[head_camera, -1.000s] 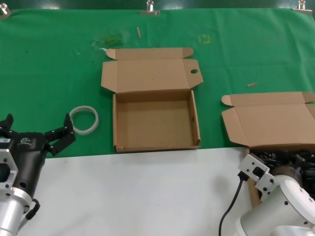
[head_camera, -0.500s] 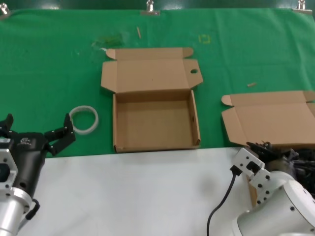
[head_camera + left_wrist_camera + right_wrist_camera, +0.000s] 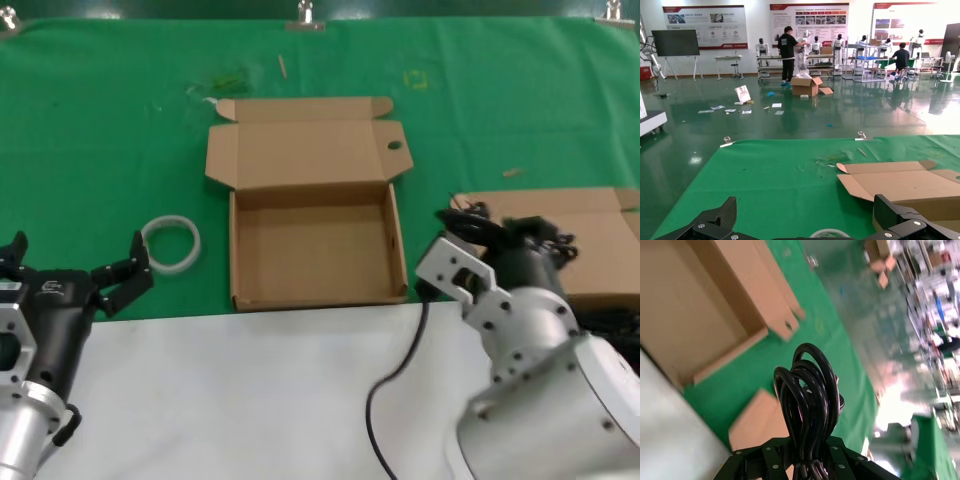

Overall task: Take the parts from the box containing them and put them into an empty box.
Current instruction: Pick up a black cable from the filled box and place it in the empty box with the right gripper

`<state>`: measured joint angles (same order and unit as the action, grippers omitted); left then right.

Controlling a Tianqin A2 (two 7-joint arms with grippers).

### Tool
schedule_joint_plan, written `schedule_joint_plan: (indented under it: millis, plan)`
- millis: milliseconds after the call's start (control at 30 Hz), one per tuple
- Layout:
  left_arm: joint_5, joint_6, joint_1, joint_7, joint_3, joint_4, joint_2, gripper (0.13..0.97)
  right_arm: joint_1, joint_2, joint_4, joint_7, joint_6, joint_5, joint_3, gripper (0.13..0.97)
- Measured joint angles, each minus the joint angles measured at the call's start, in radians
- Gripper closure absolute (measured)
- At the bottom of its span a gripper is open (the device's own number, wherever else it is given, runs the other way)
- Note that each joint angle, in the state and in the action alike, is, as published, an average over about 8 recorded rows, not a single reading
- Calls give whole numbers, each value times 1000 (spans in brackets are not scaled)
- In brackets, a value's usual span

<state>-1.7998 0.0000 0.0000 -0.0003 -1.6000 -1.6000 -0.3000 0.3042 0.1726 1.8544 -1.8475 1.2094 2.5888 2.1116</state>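
Gripping a coiled cable [image 3: 809, 405], the right claw [image 3: 805, 460] hangs between both boxes' edges.

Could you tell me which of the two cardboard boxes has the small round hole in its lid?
The middle box, standing empty beside the white ring; the hole sits near its lid's right corner. The right box's lid is plain.

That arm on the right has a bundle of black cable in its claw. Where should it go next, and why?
Probably leftward, over the empty box. The right gripper is shut on the cable bundle and hangs between the two boxes, not yet above the open tray. The left gripper waits by the white ring.
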Motion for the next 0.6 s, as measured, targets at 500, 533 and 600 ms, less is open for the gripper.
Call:
schedule_joint_plan:
  millis: [500,533,600]
  plan:
    - [0,0,0,0,0,0,0,132,227,0,-435,112,-385,151,114,898]
    - [0,0,0,0,0,0,0,132,236,1,-461,122,-411,154,121,899]
    - [0,0,0,0,0,0,0,132,253,1,-505,145,-456,158,137,900]
